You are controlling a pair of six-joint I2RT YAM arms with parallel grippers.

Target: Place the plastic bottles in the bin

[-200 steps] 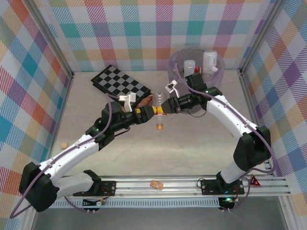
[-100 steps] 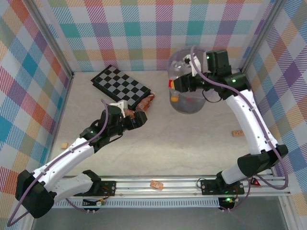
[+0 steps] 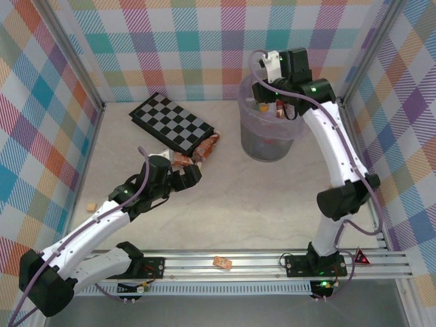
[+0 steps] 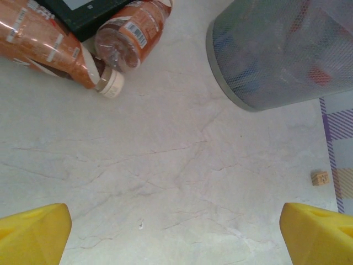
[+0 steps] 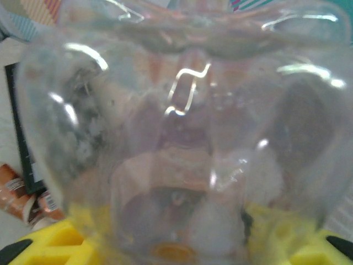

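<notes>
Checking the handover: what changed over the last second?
The left gripper let go, jaws open, and drew back slightly. The right gripper carried the clear plastic bottle up over the pale-purple translucent bin. The black-and-white checkerboard and orange-brown bottles stayed put.

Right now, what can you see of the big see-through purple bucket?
The tall round pale-purple plastic bin stands upright on the pale table near the back wall, right of the black-and-white checkerboard. It tapers toward its base and its top is open. Its wall is translucent and looks finely meshed up close, with blue and red shapes showing through. The right gripper hangs over its mouth, closed on a clear plastic bottle.
</notes>
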